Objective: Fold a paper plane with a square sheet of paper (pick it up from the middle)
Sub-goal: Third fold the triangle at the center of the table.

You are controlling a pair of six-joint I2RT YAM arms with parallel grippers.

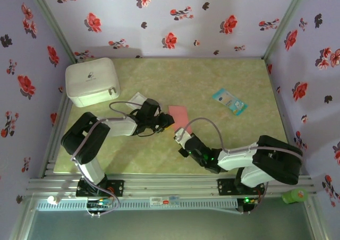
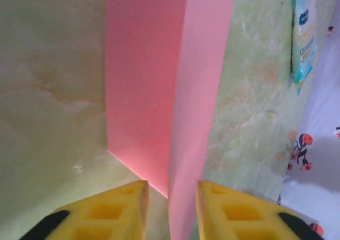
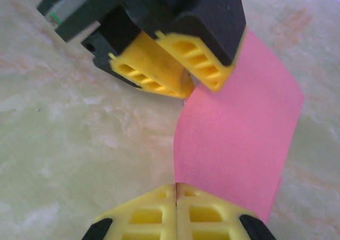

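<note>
Right gripper (image 3: 176, 197), jaws pinching the paper (image 3: 239, 139), should hold steady while left gripper (image 2: 171, 192), jaws parted, closes squarely.

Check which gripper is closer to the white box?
Left. The left gripper sits at the left side of the pink paper, toward the white box; the right gripper pinches the paper's near edge, farther right and farther from the box.
</note>
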